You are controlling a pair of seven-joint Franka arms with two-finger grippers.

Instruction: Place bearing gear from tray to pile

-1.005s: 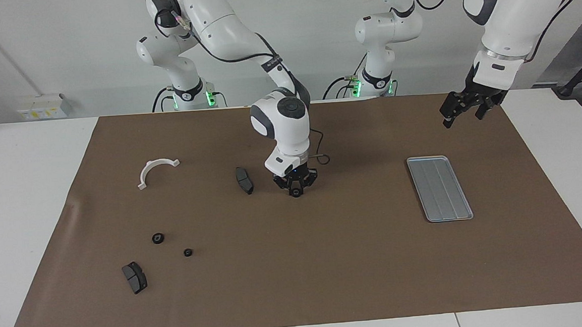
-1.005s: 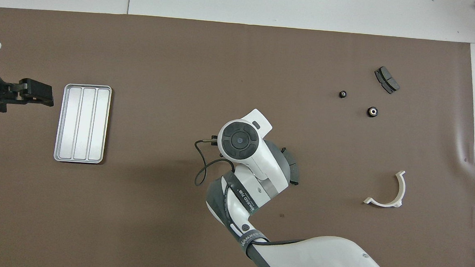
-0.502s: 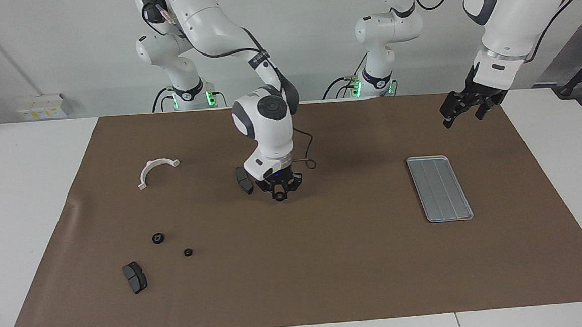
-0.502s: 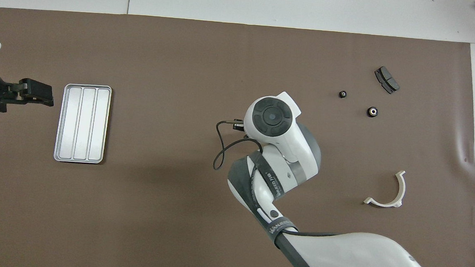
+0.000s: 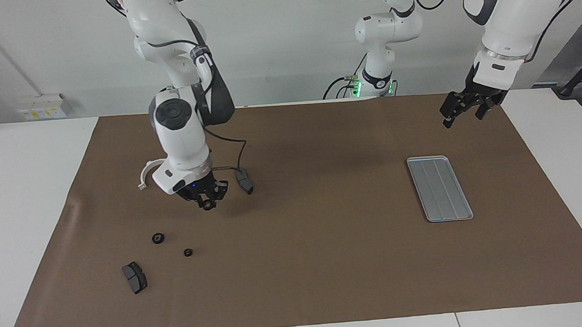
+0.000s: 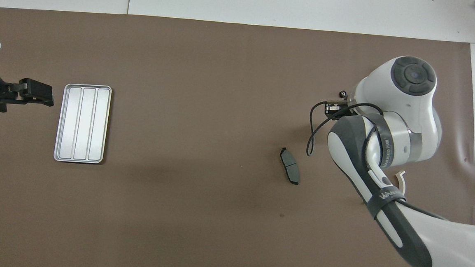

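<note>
Here's your white table (image 5: 20, 200) with the brown mat (image 5: 328, 282) spread over most of it, and both arms are up. Your right arm leans in toward its own end of the table, and the right gripper (image 5: 207, 204) hangs low over bare mat between the white half-ring bracket (image 5: 144, 174) and a dark brake pad (image 5: 245, 181). Its fingertips are pinched on a small black round piece, the bearing gear (image 5: 206, 205), which is off the mat and in the claw. It is well apart from the tray (image 5: 439, 189), which lies toward the left arm's end. Your left arm waits there, with the left gripper (image 5: 462, 108) raised over the mat's edge near the tray and its fingers spread apart. Now the pile (image 5: 158, 238): it is two loose black gears on the mat, near the spot below the loaded claw but not touching it. A second brake pad (image 5: 135, 277) lies just beside them, farther from the robots. From overhead, the right arm's wrist covers its own claw and the carried gear, and it hides most of the bracket (image 6: 402, 179) too. Only one gear of the pile (image 6: 342, 93) peeks out beside the wrist. That view does give you the tray's (image 6: 82, 123) three lengthwise panels and the left gripper (image 6: 38, 92) beside its rim.
</note>
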